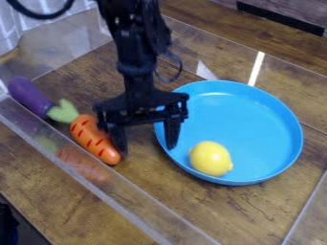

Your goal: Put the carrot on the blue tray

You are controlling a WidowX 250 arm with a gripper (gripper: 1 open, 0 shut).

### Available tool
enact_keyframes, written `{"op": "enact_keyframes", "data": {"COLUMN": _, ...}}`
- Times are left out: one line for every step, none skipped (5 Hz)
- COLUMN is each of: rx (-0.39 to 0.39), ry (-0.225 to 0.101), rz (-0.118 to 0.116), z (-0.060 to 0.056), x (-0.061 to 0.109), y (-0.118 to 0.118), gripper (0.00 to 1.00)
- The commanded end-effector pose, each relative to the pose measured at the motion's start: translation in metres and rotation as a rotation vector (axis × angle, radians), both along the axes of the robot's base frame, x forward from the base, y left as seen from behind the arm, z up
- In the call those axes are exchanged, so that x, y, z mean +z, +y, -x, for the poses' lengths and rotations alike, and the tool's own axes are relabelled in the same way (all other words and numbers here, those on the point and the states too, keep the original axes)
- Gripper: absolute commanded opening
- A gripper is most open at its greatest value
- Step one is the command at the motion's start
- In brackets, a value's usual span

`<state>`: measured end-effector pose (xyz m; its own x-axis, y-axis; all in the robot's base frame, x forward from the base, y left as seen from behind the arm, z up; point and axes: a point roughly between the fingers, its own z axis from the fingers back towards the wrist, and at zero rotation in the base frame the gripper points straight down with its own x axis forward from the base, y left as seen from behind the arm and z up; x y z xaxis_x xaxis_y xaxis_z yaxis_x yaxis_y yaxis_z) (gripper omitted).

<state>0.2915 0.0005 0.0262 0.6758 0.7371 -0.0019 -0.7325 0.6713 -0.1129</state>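
The orange carrot [92,138] with dark ridges and a green-yellow top lies on the wooden table at the left, pointing toward the front right. My gripper [143,134] hangs low between the carrot and the blue tray [262,112], open, nothing between its fingers. The left finger [110,140] stands right beside the carrot's front end; whether it touches I cannot tell. The right finger [171,127] reaches down at the tray's left rim.
A yellow lemon [211,158] lies inside the tray near its front. A purple eggplant [29,94] rests behind the carrot's leafy top. A clear plastic wall [76,191] runs along the table's front left edge.
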Motion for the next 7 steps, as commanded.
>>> {"op": "enact_keyframes", "data": {"rx": 0.064, "ry": -0.059, "rz": 0.000, "z": 0.009, "x": 0.011, "y": -0.001, "gripper": 1.00}}
{"op": "enact_keyframes", "data": {"rx": 0.041, "ry": -0.077, "rz": 0.007, "z": 0.015, "x": 0.014, "y": -0.001, "gripper": 1.00}}
{"op": "enact_keyframes", "data": {"rx": 0.065, "ry": -0.086, "rz": 0.006, "z": 0.005, "x": 0.008, "y": 0.018, "gripper": 1.00}}
{"op": "enact_keyframes", "data": {"rx": 0.107, "ry": -0.095, "rz": 0.009, "z": -0.009, "x": 0.003, "y": 0.038, "gripper": 1.00}}
{"op": "enact_keyframes", "data": {"rx": 0.108, "ry": -0.096, "rz": 0.008, "z": -0.014, "x": 0.000, "y": 0.034, "gripper": 1.00}}
{"op": "enact_keyframes", "data": {"rx": 0.112, "ry": -0.095, "rz": 0.003, "z": -0.019, "x": -0.003, "y": 0.032, "gripper": 1.00}}
{"op": "enact_keyframes", "data": {"rx": 0.113, "ry": -0.093, "rz": -0.004, "z": -0.023, "x": -0.005, "y": 0.030, "gripper": 1.00}}
